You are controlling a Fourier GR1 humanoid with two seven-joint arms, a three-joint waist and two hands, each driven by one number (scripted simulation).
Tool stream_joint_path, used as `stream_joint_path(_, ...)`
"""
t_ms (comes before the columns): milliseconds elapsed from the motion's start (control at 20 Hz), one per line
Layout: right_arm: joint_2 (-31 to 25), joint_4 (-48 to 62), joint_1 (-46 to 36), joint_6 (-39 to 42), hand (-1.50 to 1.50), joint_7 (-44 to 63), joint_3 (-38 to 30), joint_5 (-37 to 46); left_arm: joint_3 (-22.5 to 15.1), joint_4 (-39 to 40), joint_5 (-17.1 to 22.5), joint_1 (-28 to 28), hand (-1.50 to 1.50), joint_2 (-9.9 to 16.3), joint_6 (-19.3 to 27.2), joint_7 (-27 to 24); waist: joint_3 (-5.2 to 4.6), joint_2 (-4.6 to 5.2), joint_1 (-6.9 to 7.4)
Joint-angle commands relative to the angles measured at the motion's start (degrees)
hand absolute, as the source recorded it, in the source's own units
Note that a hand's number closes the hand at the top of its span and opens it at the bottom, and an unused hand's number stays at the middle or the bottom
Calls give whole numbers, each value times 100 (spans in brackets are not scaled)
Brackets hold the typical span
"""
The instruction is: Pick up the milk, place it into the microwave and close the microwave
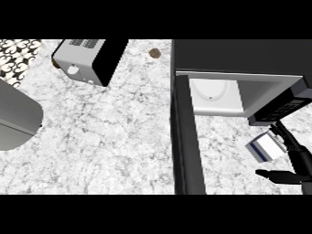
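I see the right hand (294, 161) open beside the milk (266, 147), which stands on the counter (104, 137) near its right edge, just before the open microwave (253, 68); door (185, 137) swung wide.

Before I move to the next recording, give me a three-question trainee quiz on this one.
1. True or false: the microwave door is closed.
2. What does the right robot hand hold?
3. The toaster is on which side of the microwave: A left, B right?

Key: 1 false, the door stands open. 2 Nothing yet; it is open beside the milk carton, in front of the open cavity. 3 A.
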Motion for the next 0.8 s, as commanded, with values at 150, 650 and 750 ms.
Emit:
stream_joint_path(150,35,487,-316,762,150,-586,222,30,110,-494,652,289,-150,22,-199,-134,53,42,135)
stream_joint_path(650,432,616,-567,276,150,-861,226,-203,-114,-218,502,109,-150,-47,-163,-114,51,68,33)
stream_joint_path(750,757,577,-353,-126,150,-972,92,-361,110,-519,838,458,-150,44,-256,-131,43,32,9)
